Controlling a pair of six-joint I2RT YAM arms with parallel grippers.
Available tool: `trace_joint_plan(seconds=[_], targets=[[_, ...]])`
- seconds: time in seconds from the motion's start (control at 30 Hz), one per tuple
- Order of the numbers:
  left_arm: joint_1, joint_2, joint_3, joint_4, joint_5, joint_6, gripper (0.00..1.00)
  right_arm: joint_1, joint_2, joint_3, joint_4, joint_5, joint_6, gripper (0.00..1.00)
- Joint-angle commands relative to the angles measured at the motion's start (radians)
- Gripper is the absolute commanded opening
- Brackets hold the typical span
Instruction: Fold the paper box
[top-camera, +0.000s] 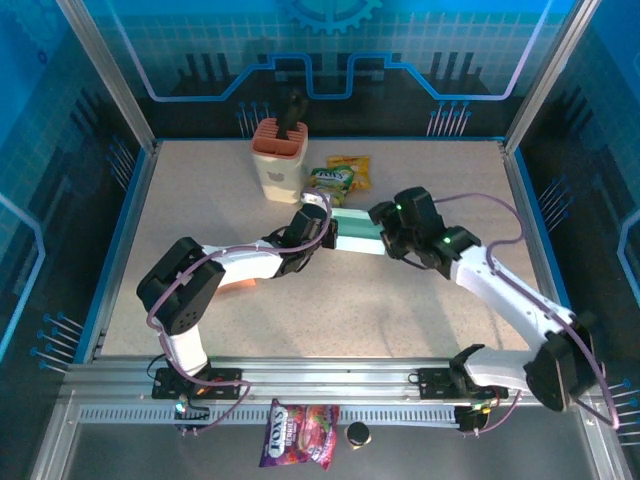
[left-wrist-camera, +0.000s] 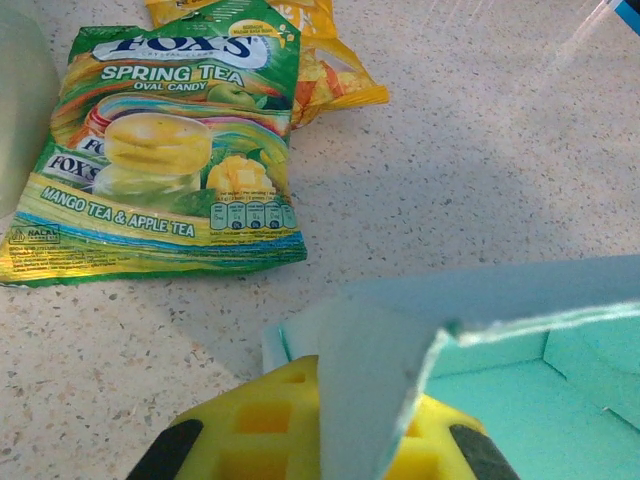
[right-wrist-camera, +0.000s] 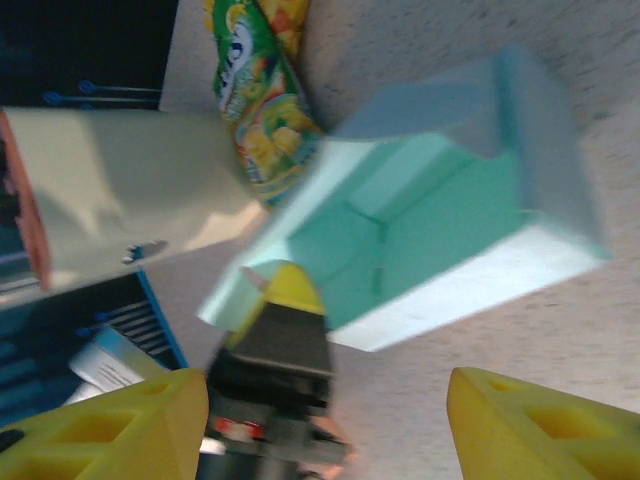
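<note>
box (top-camera: 356, 238): mid-table, near candy bag (top-camera: 331, 180) | left gripper (left-wrist-camera: 330, 425): clamped on box's end flap | right gripper (right-wrist-camera: 325, 420): jaws apart, off box's other end, holding nothing | risk: a hard push from right gripper may crease or tear the pinched flap, or slide box into bag.

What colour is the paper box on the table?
The paper box is pale turquoise-green, seen best in the right wrist view.

The left arm (top-camera: 235, 262) and right arm (top-camera: 505, 290) share white links, black joints, looping lilac cables (top-camera: 480, 196) and yellow fingers (right-wrist-camera: 530, 420).
</note>
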Motion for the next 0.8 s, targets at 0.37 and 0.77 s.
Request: trace_joint_plan(seconds=[0.37,0.77], targets=[[-0.034,0.000,0.009,-0.089,-0.001,-0.029,0.00,-0.008,0.231,0.177,-0.039,0.007,0.295,0.50],[-0.038,-0.003,0.009,-0.093,0.000,-0.029,0.00,-0.046,0.263,0.135,0.004,-0.055,0.335,0.17]])
